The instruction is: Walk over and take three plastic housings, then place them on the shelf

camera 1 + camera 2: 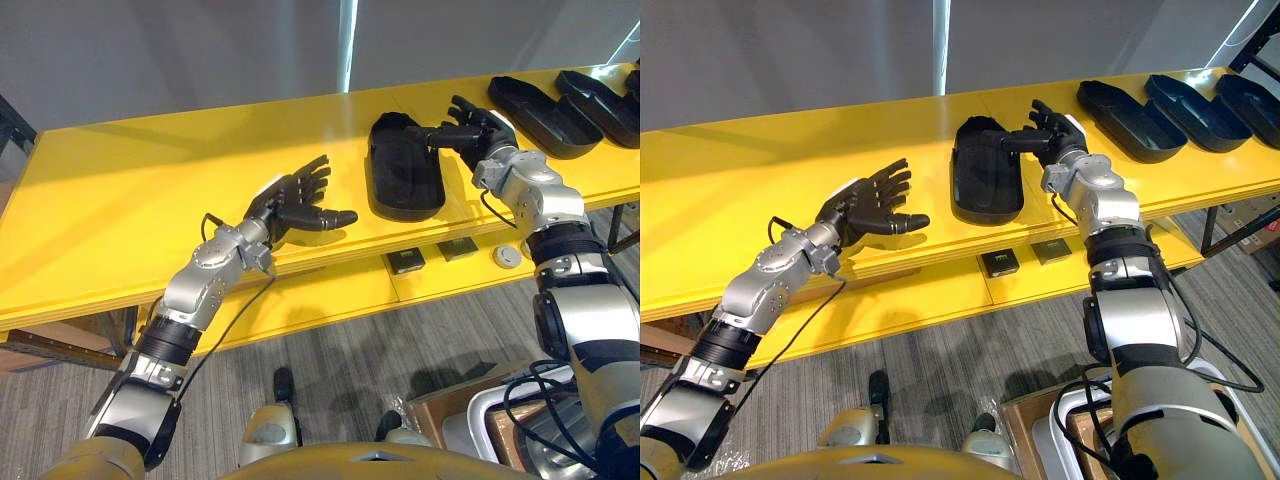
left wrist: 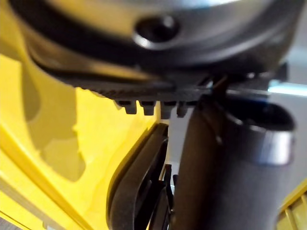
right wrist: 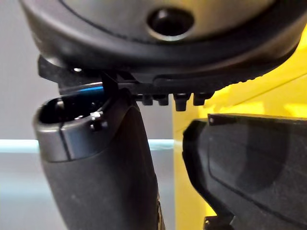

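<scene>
A black plastic housing point(image 1: 405, 165) lies hollow side up near the middle of the yellow table point(image 1: 120, 200). Further black housings point(image 1: 1130, 120) point(image 1: 1200, 110) lie side by side at the far right. My left hand point(image 1: 295, 205) hovers open, fingers spread, just left of the middle housing and apart from it. My right hand point(image 1: 475, 130) is open at that housing's right rim, its thumb reaching over the far end. In the right wrist view the housing's wall point(image 3: 249, 163) stands close beside the thumb point(image 3: 96, 158). The left wrist view catches the housing's rim point(image 2: 139, 187).
A lower yellow shelf point(image 1: 330, 295) under the tabletop carries two small black squares point(image 1: 405, 262) point(image 1: 458, 248) and a white disc point(image 1: 508, 256). A cardboard box and a white bin point(image 1: 480, 420) sit on the floor at lower right. A grey wall runs behind the table.
</scene>
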`<state>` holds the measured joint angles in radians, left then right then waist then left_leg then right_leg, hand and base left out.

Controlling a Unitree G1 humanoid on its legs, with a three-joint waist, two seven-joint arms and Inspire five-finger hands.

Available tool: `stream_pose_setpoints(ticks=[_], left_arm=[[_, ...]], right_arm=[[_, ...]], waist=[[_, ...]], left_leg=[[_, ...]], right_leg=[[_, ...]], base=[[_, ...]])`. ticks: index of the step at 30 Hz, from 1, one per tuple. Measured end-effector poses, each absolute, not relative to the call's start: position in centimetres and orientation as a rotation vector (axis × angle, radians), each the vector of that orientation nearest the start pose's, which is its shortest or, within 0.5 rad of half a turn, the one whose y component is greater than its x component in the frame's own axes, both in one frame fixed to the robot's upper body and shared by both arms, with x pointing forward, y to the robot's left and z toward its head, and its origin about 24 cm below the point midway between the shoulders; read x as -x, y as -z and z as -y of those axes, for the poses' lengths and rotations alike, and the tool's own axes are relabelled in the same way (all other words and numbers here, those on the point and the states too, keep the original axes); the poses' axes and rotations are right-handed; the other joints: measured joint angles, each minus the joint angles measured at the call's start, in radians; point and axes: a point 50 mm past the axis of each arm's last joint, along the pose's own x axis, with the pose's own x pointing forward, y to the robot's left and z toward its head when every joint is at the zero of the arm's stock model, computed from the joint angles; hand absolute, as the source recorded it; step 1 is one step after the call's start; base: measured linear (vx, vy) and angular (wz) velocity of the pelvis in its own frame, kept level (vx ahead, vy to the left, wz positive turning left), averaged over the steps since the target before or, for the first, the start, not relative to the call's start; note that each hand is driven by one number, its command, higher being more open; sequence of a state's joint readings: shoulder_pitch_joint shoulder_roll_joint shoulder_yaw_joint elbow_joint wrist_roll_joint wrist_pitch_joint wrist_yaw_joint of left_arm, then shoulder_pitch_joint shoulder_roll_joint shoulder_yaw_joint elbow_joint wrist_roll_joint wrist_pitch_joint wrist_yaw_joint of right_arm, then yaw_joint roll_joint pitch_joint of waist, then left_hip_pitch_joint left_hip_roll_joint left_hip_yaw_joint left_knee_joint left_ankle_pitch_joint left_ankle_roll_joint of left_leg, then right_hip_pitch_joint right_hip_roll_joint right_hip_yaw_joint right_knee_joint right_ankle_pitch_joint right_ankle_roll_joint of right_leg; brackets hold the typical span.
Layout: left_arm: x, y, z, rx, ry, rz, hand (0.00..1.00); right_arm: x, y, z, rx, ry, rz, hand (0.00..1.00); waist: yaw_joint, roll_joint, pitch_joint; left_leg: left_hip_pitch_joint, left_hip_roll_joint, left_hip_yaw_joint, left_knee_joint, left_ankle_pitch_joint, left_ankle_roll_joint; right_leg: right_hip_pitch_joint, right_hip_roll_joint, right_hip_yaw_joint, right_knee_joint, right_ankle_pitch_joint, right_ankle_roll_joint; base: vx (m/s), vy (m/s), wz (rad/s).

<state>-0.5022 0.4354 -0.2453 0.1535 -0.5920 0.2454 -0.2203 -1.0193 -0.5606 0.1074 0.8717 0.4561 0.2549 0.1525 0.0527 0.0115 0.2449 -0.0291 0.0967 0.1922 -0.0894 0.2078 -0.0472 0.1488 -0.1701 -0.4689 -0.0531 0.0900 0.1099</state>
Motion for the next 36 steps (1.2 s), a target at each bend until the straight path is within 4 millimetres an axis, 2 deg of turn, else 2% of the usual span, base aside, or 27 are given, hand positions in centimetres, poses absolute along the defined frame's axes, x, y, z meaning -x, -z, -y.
stream_pose_setpoints(ticks=[15, 21, 27, 30, 36], left_arm=[[-35.0, -15.1, -9.6, 0.18, 0.679, -0.004, 1.0], [-35.5, -15.6, -9.3, 0.21, 0.68, 0.007, 1.0], [-36.2, -17.0, -9.2, 0.198, 0.669, 0.054, 1.0], [-36.4, -17.4, -9.2, 0.2, 0.666, 0.067, 1.0], [-36.7, -18.0, -9.2, 0.224, 0.664, 0.082, 1.0]], right_arm=[[-41.5, -22.7, 22.1, 0.049, -0.075, -0.042, 1.0], [-41.8, -24.2, 21.8, 0.015, -0.08, -0.001, 1.0], [-41.8, -25.8, 21.3, 0.044, -0.092, 0.074, 1.0], [-41.8, -26.3, 21.4, 0.055, -0.088, 0.093, 1.0], [-41.8, -27.1, 21.2, 0.057, -0.089, 0.117, 1.0]], waist=[[-0.002, 0.006, 0.091], [-0.001, 0.006, 0.094], [-0.004, 0.015, 0.134], [-0.003, 0.025, 0.141], [-0.004, 0.028, 0.143]], left_leg=[[-0.042, 0.004, 0.004, 0.001, 0.01, 0.002], [-0.067, 0.003, 0.01, 0.004, 0.016, 0.007], [-0.068, 0.002, 0.011, 0.004, 0.014, 0.003], [-0.072, 0.002, 0.008, 0.004, 0.015, 0.002], [-0.084, -0.001, 0.003, 0.004, 0.027, 0.006]], right_leg=[[-0.068, -0.006, 0.015, 0.042, -0.007, -0.008], [-0.105, -0.011, 0.027, 0.057, -0.007, -0.008], [-0.118, -0.017, 0.034, 0.083, -0.014, -0.008], [-0.131, -0.022, 0.034, 0.108, -0.027, -0.005], [-0.162, -0.035, 0.034, 0.16, -0.054, -0.003]], base=[[0.0, 0.0, 0.0], [0.0, -0.006, -0.03], [-0.02, -0.007, 0.0], [-0.02, -0.018, 0.02], [0.0, -0.037, 0.03]])
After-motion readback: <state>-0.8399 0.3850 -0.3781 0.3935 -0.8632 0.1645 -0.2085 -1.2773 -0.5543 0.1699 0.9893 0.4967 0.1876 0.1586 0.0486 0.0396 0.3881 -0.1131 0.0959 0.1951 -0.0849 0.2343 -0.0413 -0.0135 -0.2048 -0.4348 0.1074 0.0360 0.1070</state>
